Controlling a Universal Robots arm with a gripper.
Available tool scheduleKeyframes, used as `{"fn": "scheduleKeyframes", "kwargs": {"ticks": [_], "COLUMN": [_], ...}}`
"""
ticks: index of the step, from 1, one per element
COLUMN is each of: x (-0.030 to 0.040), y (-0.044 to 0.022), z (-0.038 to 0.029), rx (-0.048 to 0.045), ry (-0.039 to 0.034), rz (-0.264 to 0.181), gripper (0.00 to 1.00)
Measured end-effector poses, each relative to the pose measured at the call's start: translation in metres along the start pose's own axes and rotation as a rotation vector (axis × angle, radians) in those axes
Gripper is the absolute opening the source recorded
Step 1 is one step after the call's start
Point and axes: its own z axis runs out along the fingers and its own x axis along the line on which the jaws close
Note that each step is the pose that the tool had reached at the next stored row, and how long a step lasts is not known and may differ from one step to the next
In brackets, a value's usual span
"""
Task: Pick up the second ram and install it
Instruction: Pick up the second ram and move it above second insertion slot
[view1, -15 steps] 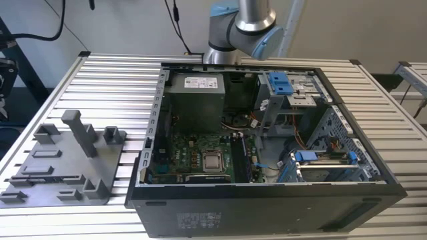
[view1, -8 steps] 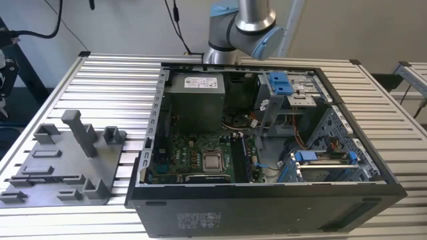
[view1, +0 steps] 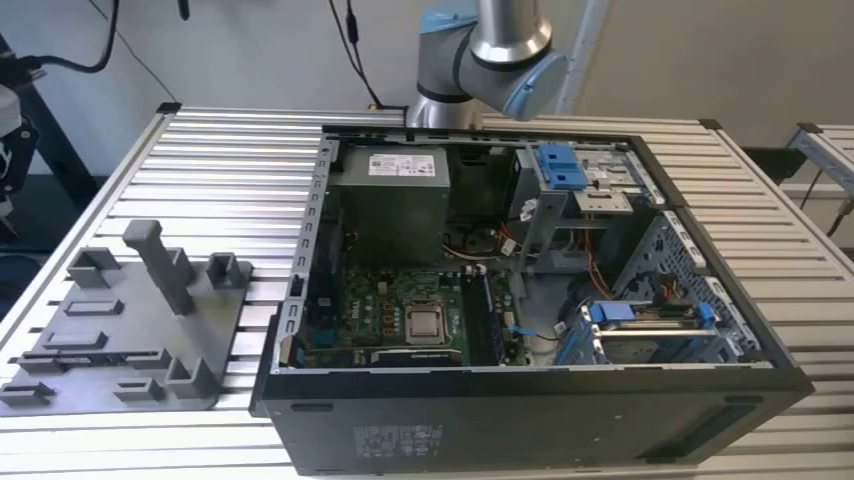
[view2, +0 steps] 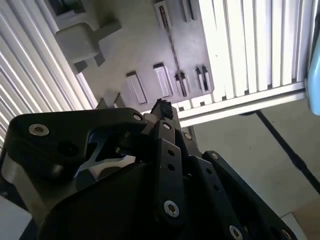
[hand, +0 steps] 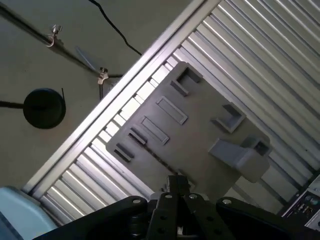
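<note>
My gripper hangs high above the grey plastic tray, its black fingers shut together with nothing between them. In the second wrist view the gripper points at the tray near the table's edge. Two pairs of narrow dark slots lie along the tray's edge. A ram stick sits in one pair of those slots; the other pair is empty. In the exterior view the tray lies on the exterior view's left, beside the open computer case. Long memory slots run beside the CPU socket.
A grey upright post rises from the tray. The arm's base stands behind the case. Drive cages with blue clips and cables fill the case's far side. The ribbed metal table ends close to the tray.
</note>
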Motion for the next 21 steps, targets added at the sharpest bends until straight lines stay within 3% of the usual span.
{"fn": "scheduleKeyframes", "kwargs": {"ticks": [15, 21], "x": [0.0002, 0.0003], "y": [-0.0001, -0.0001], "z": [0.0024, 0.0041], "rx": [-0.0037, 0.0023], "ry": [0.0110, 0.0087], "rz": [-0.255, -0.353], "gripper": [0.11, 0.11]}}
